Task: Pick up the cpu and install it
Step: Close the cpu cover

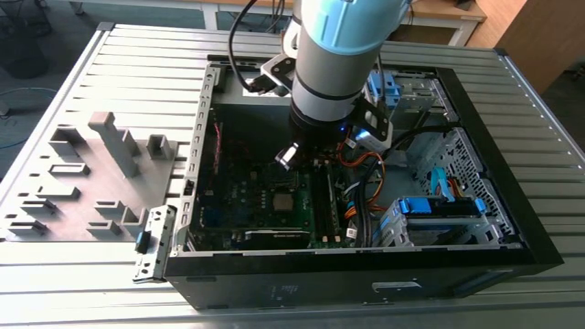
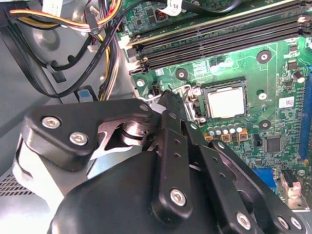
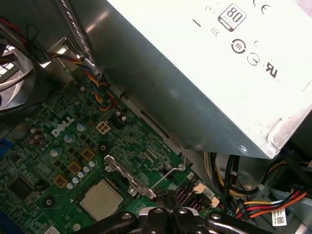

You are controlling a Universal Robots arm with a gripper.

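A desk [image 1: 549, 226] of grey metal slats carries an open black computer case [image 1: 366, 284], which lies on its side. On the exterior view's left of the case there is a flat grey tray [image 1: 101, 185] with upright blocks. The robot arm [image 1: 343, 62] comes down into the case from above, over the middle of the green motherboard [image 1: 246, 199].

In the first wrist view a big grey box with a white label [image 3: 204, 73] stands over one edge of the motherboard, and coloured cables [image 3: 263, 202] run under its corner. In the second wrist view long dark memory sticks [image 2: 219, 36] lie in their slots, on the far side of the socket from the gripper.

The cpu [image 2: 225, 102] – a small silver-grey square – lies flat in its socket on the motherboard, with its metal top bare. It is seen also in the first wrist view [image 3: 101, 199] and in the exterior view [image 1: 285, 201]. A thin wire lever [image 3: 168, 173] stands beside the socket.

The gripper [image 2: 168, 100] hangs low over the board, near the socket but apart from the cpu – it does not touch it. The black fingers [image 2: 170, 141] are brought together at the tips, and I see nothing between them
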